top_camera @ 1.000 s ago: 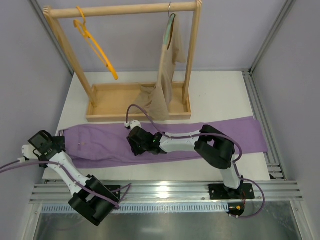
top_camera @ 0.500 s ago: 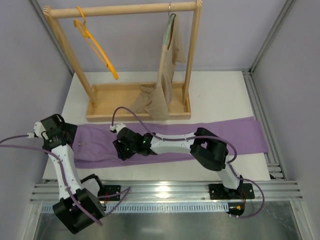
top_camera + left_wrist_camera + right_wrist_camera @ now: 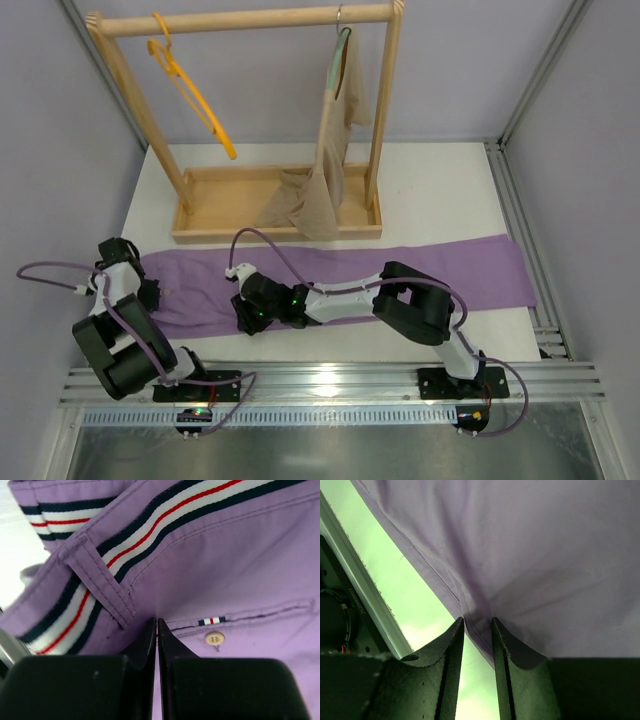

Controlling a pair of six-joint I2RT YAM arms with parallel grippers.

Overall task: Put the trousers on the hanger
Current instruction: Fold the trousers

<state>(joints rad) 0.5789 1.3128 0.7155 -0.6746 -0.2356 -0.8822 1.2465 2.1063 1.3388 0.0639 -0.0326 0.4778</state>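
Note:
The lilac trousers [image 3: 400, 275] lie flat across the table, waistband to the left. My left gripper [image 3: 143, 290] is at that waistband end. In the left wrist view its jaws [image 3: 157, 620] are shut, pinching the purple cloth [image 3: 225, 570] just below the striped band, beside a belt loop and a pale button. My right gripper [image 3: 243, 312] is at the trousers' near edge. Its jaws [image 3: 477, 620] stand narrowly apart, with the puckered hem [image 3: 485, 625] between them. The orange hanger [image 3: 195, 100] hangs bare on the rack's left side.
A wooden rack [image 3: 250, 18] with a tray base [image 3: 280, 232] stands behind the trousers. A grey-green hanger with a beige garment [image 3: 335, 150] hangs at its right. An aluminium rail [image 3: 330, 380] runs along the table's near edge, close to the right gripper.
My left arm swung in onto the waistband and its jaws shut. My right gripper slid left along the trousers' near edge and its jaws narrowed.

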